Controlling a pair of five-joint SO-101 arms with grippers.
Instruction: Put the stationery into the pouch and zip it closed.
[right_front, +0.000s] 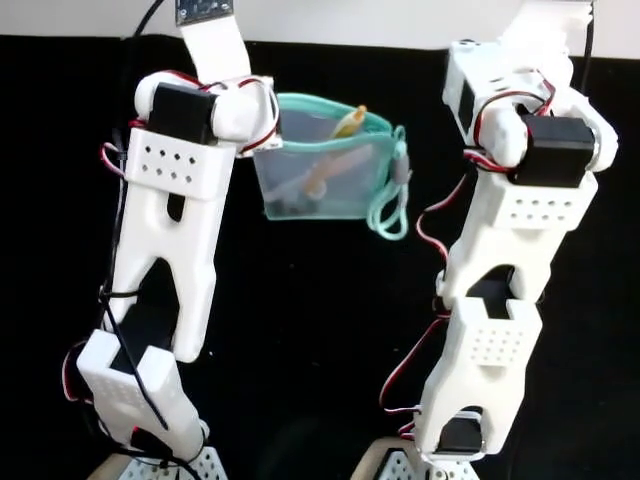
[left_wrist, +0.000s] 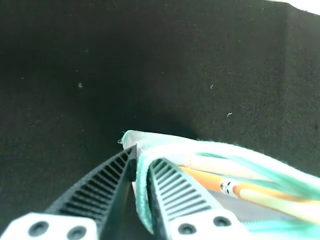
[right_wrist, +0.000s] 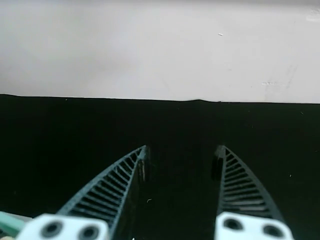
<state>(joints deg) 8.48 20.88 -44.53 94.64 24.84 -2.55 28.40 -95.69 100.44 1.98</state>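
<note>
The pouch is pinched at one end by the left hand, with the teal edge squeezed between its two fingers. From that hand the pouch is stretched out sideways toward the right arm, so its long side is laid across, from one arm to the other. Its mouth is turned upward and seems to be open. An orange pen is seen lying inside, along the long side and pointing away from the left hand. A yellow pen is poked out past the rim.

The right hand is spread wide, and nothing is held in it. It is kept a little apart from the pouch.

Trouble could be caused by that yellow pen. If the zip is pulled while the pen is sticking out, the zip could be jammed against it. The pouch is gripped at one end only, so it could be tipped or slipped loose, and the pens could be spilled. The teal cord is hung at the end farthest from the left hand, so the pouch could be dragged when the cord is tugged.
</note>
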